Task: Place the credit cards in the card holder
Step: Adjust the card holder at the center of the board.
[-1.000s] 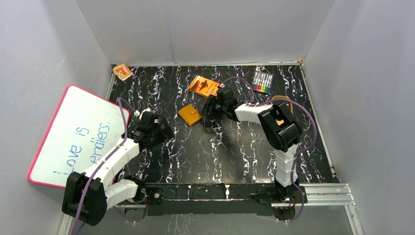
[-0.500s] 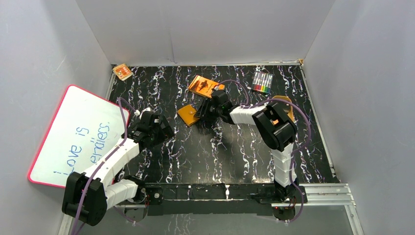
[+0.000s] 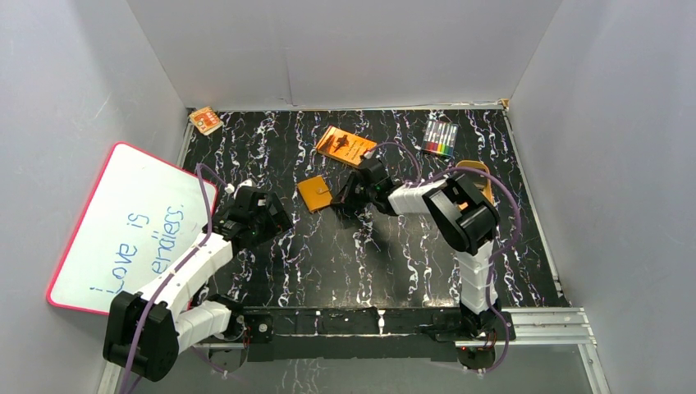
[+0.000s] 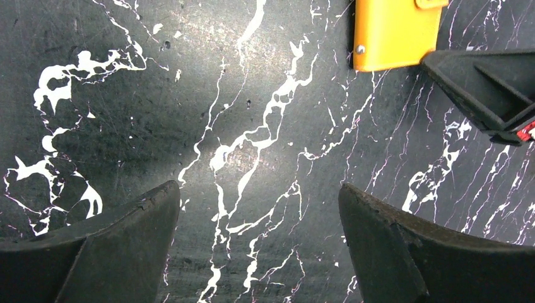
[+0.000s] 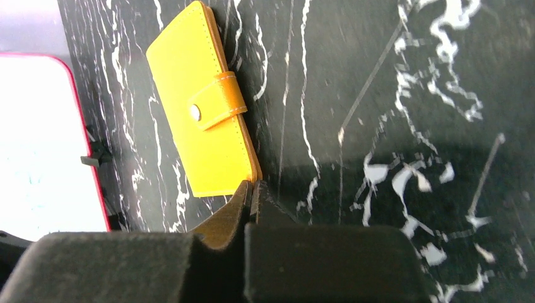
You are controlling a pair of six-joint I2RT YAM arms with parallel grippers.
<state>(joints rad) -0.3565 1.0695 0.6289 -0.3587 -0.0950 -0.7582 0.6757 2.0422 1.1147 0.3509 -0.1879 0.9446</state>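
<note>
Right pincer point(image 5: 252, 190) clenched at card holder point(image 5: 200, 146) corner, left pincer point(image 4: 257, 192) released, orange book point(image 3: 341, 144) behind, whiteboard point(image 3: 131, 213) left

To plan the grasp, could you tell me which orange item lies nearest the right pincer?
The small orange-tan leather wallet with a snap tab, at the tips of the shut right pincer; the larger orange book with black print lies farther back.

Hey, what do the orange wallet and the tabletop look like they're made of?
Wallet: leather or faux leather, smooth with a slight sheen; stitched edges, metal snap on its tab. Tabletop: probably a printed marble-look laminate, black with white veins; fine scratches and dull glare.
</note>
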